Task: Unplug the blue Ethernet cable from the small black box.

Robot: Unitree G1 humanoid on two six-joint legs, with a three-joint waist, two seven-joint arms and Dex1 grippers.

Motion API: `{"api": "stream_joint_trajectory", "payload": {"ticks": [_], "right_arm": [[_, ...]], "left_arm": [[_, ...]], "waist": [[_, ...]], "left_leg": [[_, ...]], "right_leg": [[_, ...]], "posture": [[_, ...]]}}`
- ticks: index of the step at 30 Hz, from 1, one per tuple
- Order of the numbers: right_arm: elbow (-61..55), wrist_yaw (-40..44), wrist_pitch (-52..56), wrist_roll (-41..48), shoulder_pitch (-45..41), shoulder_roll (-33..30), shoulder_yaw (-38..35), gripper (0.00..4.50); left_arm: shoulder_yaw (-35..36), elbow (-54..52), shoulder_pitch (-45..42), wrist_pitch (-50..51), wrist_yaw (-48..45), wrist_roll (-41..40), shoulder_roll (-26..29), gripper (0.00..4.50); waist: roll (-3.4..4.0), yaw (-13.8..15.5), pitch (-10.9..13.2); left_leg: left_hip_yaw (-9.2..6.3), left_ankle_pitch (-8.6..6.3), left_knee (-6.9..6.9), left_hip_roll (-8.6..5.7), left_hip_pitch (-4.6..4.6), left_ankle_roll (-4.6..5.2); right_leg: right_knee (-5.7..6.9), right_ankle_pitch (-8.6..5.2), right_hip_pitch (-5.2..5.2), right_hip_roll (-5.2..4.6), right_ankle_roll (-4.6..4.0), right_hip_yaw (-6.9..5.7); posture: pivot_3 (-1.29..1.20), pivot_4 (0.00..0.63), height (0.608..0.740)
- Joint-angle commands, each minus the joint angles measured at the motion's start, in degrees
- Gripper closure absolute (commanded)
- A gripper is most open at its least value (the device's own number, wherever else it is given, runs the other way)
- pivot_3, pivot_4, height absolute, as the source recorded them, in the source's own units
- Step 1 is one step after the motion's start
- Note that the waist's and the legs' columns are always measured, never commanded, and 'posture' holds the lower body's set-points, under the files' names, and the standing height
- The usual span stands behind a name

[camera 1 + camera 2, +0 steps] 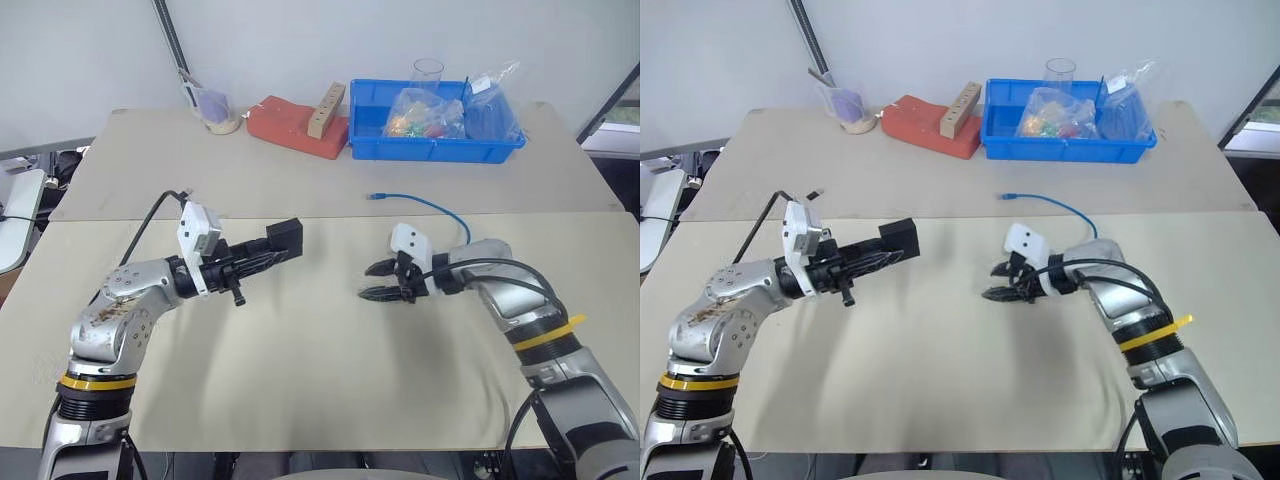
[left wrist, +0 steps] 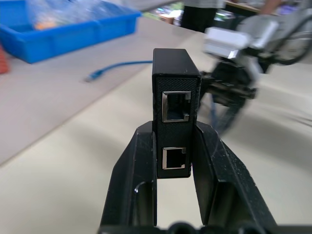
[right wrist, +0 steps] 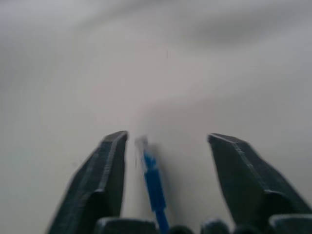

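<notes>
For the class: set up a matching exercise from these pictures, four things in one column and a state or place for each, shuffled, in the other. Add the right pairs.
1. small black box
2. blue Ethernet cable
3. right gripper
4. blue bin

a. jaws apart
b. at the table's far edge
c. clamped in the left gripper, ports empty
d. unplugged, far end lying on the table

Pairs: 1-c, 2-d, 3-a, 4-b

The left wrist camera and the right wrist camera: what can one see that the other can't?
The left wrist view alone looks at the small black box clamped between the left gripper's fingers, with two empty ports facing the camera, plus the blue bin at the back of the table. The right wrist view alone looks between the right gripper's open fingers, with the cable's plug end lying loose between them. Both show the blue Ethernet cable, the beige table and the right gripper.
</notes>
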Motion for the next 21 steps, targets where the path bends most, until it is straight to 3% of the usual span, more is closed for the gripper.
{"api": "stream_joint_trajectory", "payload": {"ticks": [1, 6, 10, 20, 21], "right_arm": [[-9.6, -3.1, 7.5, 7.8, -1.4, 1.5, -7.3, 0.07], [-19.7, -14.3, 13.8, 11.6, 0.2, 8.3, -11.2, 0.02], [-22.7, -19.6, 14.6, 11.1, 1.9, 9.1, -11.6, 0.02], [-23.2, -22.0, 13.4, 11.7, 3.3, 7.3, -11.9, 0.02], [-23.2, -22.0, 13.3, 11.6, 3.3, 7.2, -11.6, 0.00]], "left_arm": [[0.2, 5.4, 0.5, -9.6, 5.7, 7.3, -2.5, 4.01], [-1.9, 17.9, 0.6, -23.5, 14.3, 16.2, -10.6, 4.01], [-2.5, 24.5, -0.2, -28.5, 17.2, 17.8, -15.2, 4.01], [-3.0, 33.3, -2.0, -34.5, 21.0, 20.3, -19.6, 4.01], [-2.7, 33.6, -2.1, -34.4, 21.0, 19.9, -19.6, 3.00]], "waist": [[0.00, -0.1, 0.0], [0.00, -0.2, 0.0], [0.00, 0.7, 0.0], [0.00, 0.9, 0.0], [0.00, 0.8, 0.0]], "left_leg": [[0.00, 0.00, 0.00, 0.01, 0.02, 0.00], [-0.01, 0.00, -0.04, 0.01, 0.04, 0.00], [-0.01, 0.00, 0.00, -0.07, -0.04, 0.00], [0.02, 0.00, 0.03, -0.08, 0.00, 0.00], [0.02, 0.00, 0.03, -0.08, 0.00, 0.00]], "right_leg": [[0.01, 0.00, 0.00, 0.00, 0.00, 0.00], [0.04, 0.00, 0.00, 0.02, 0.00, 0.00], [0.03, 0.00, -0.01, -0.07, 0.00, -0.01], [0.04, 0.00, 0.00, -0.05, 0.00, -0.01], [0.06, 0.00, 0.00, -0.04, 0.00, -0.01]], "posture": [[0.00, 0.150, 0.740], [0.00, 0.150, 0.740], [0.00, 0.150, 0.740], [0.00, 0.150, 0.740], [0.00, 0.150, 0.740]]}}
